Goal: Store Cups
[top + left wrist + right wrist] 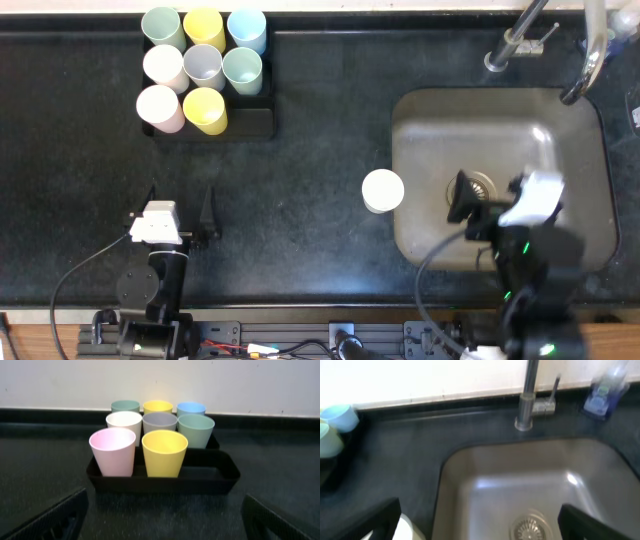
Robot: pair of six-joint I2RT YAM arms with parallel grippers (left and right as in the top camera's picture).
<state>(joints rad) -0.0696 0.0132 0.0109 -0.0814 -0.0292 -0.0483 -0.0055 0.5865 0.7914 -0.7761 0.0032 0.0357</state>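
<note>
A black tray (252,124) (210,477) stands at the back left of the counter with several cups in it: pink (113,451), yellow (164,452), white, grey, green and blue ones. Its front right corner is bare. A single white cup (382,190) (409,529) stands on the counter just left of the sink. My left gripper (180,204) (165,525) is open, raised above the counter in front of the tray and facing it. Raised over the sink, my right gripper (468,198) (480,527) is open, with the white cup beside its left finger.
The steel sink (560,120) (485,485) takes up the right side, with a drain (529,529) and a faucet (520,38) (530,395) behind it. A blue bottle (605,390) stands at the back right. Dark counter (320,120) lies between tray and sink.
</note>
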